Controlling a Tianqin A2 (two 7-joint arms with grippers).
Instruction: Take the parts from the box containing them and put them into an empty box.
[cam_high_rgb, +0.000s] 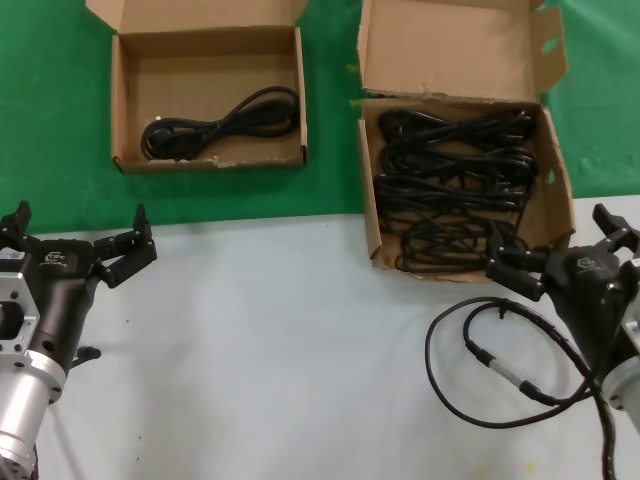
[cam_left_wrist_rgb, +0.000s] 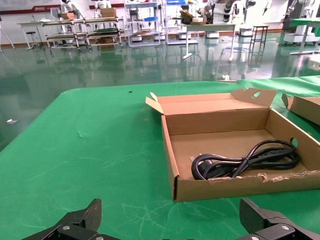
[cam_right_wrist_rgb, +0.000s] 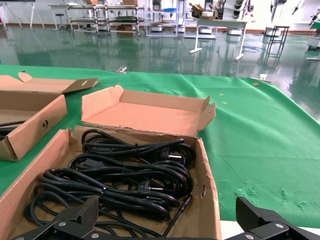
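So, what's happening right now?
Both grippers open, empty. One cord in left box; rest in right box. Nothing blocking.

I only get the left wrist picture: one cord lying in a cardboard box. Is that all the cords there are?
Observer: No. A second box on the robot's right holds a pile of cords.
Operator: Is anything grabbing them?
Observer: Not yet. The right gripper hovers open at that box's near edge.
Operator: And the arm I'm looking from?
Observer: The left gripper is open over the pale table, short of the low box with one cord.
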